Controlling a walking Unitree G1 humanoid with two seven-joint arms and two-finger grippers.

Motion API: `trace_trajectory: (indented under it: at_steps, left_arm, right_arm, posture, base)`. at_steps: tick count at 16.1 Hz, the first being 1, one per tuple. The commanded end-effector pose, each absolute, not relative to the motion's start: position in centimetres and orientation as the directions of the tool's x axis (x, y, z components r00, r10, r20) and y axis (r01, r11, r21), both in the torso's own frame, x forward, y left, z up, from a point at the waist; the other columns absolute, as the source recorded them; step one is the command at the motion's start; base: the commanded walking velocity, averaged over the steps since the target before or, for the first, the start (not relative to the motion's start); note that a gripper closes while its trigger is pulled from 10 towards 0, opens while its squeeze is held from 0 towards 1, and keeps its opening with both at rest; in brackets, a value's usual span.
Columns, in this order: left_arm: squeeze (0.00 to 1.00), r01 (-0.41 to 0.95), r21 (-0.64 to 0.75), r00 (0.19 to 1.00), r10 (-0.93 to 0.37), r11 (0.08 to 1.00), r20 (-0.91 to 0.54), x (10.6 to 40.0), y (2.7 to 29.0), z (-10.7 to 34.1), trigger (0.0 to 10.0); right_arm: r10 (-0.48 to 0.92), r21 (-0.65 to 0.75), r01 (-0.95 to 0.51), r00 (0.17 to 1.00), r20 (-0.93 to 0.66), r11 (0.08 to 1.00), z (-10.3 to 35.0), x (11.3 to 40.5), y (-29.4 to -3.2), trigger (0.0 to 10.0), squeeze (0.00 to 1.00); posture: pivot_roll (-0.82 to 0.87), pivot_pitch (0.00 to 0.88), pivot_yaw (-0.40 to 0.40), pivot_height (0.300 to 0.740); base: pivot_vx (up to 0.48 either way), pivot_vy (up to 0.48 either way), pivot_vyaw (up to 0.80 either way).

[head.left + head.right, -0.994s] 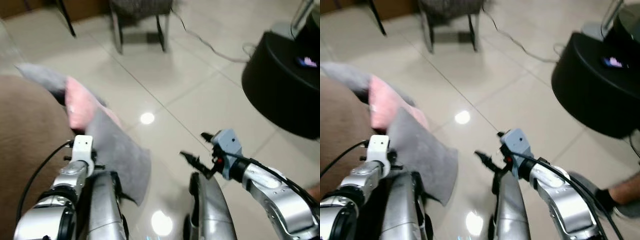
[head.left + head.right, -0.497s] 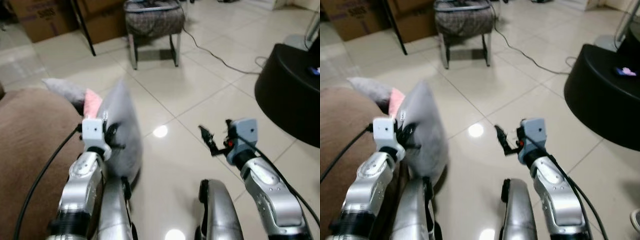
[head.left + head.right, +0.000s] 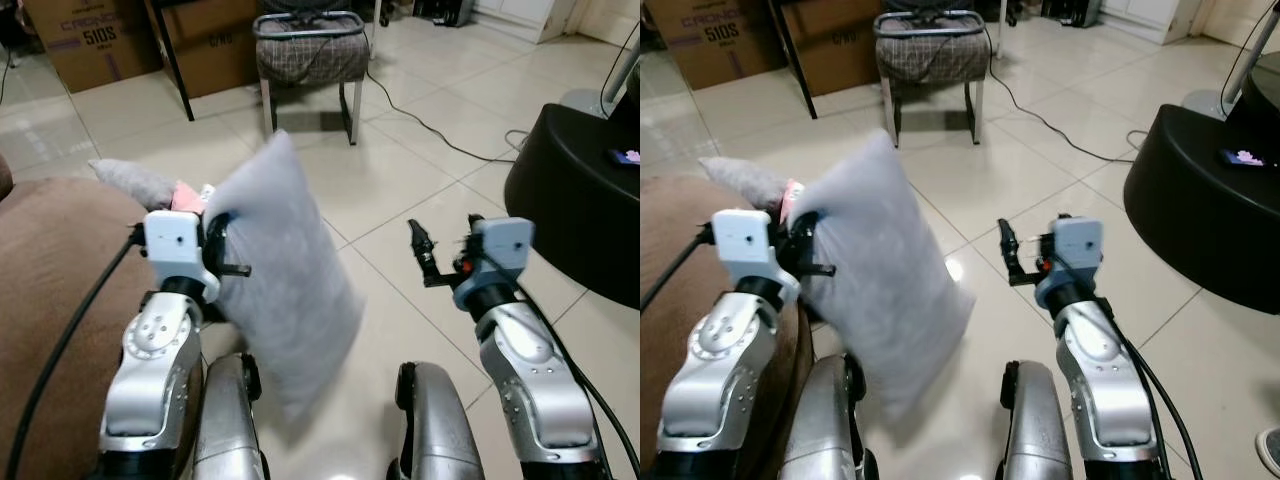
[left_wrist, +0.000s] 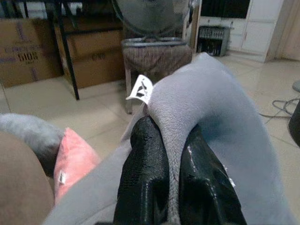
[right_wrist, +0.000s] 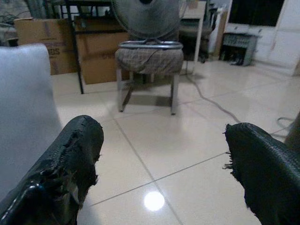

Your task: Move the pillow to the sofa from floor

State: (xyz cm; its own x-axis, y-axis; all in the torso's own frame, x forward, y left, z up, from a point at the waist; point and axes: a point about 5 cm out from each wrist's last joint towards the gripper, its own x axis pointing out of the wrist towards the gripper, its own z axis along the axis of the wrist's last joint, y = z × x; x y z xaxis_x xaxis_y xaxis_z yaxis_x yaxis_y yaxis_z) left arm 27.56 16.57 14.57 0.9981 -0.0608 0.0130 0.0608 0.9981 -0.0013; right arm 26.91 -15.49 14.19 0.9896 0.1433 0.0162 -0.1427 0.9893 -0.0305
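The left gripper (image 4: 161,187) pinches just one edge of the grey pillow (image 3: 285,270) hanging below it, so a swing toward the sofa (image 3: 50,290) could tear it loose, while the right gripper (image 5: 159,164) waits wide open and empty.

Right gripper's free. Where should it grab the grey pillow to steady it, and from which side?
Probably the pillow's lower hanging corner, approached from the robot's right. The left gripper pinches only the upper edge, so the body droops diagonally toward the open right gripper, leaving that soft corner free.
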Motion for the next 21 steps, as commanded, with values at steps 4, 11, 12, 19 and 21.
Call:
trace_trajectory:
  at_steps: [4,11,12,19,21]
  left_arm:
    - [0.00,0.050,0.040,0.997,-0.052,0.998,0.053,27.5,16.4,16.1,0.0]
    - [0.00,0.006,0.047,0.999,-0.007,0.999,0.038,26.6,17.1,16.2,0.0]
    - [0.00,0.000,0.046,0.999,-0.001,0.999,0.036,26.4,17.2,16.2,0.0]
    - [0.00,0.017,0.043,1.000,-0.018,0.999,0.013,26.3,17.1,16.0,0.0]
    - [0.00,0.028,0.041,0.999,-0.029,0.999,0.020,26.5,17.1,16.1,0.0]
  right_arm:
    - [0.137,-0.085,-0.130,0.987,0.082,0.988,14.9,27.0,-14.9,10.0,0.00]
    - [0.146,-0.107,-0.137,0.986,0.085,0.985,14.8,27.4,-14.2,10.0,0.00]
    - [0.155,-0.119,-0.144,0.984,0.086,0.982,14.9,27.5,-14.0,10.0,0.00]
    - [0.153,-0.084,-0.146,0.985,0.083,0.986,14.8,27.0,-14.0,10.0,0.00]
    - [0.142,-0.082,-0.135,0.985,0.096,0.988,15.1,26.9,-14.0,10.0,0.00]
  posture:
    - [-0.02,0.000,0.021,0.588]
    - [0.02,0.000,-0.018,0.653]
    - [0.02,0.000,-0.018,0.662]
    - [-0.01,0.000,0.006,0.670]
    - [-0.01,0.000,0.008,0.670]
  base:
    - [0.000,0.000,0.00]
    - [0.000,0.000,0.25]
    - [0.000,0.000,0.46]
    - [0.000,0.000,0.50]
    - [0.000,0.000,0.54]
